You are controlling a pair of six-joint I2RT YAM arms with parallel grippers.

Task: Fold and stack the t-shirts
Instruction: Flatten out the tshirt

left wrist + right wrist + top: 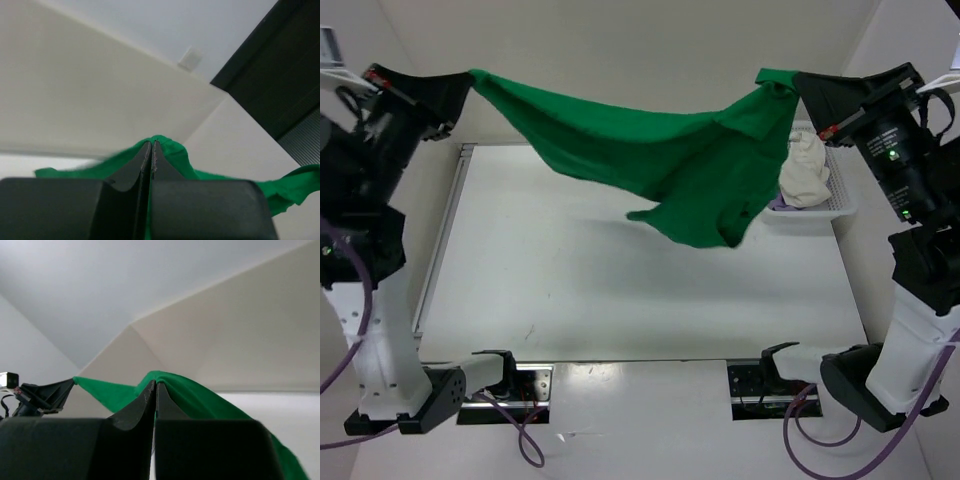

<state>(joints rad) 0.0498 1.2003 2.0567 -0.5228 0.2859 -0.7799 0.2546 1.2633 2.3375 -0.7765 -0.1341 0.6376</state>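
The left pincer (pixel 468 80) is pressed together on one edge of the green t-shirt (pixel 660 160). In the left wrist view its two black fingers (pixel 144 160) meet tip to tip with no gap, and a small ridge of green cloth (pixel 172 150) bulges up around them. The right pincer (pixel 788 84) is likewise clamped on the opposite edge of the same shirt. Its own camera shows the fingers (pixel 162 402) closed against each other with green fabric (pixel 200 396) pushed up past the tips.

The shirt hangs in the air between the two raised arms, well above the white worktop (pixel 570 290). It is stretched along its top edge and sags in the middle. Its lower part droops in loose folds toward the right side, with a sleeve or corner dangling lowest.

A white t-shirt (pixel 805 168) lies crumpled in the white basket (pixel 842 205) at the worktop's right edge, partly behind the hanging green cloth.
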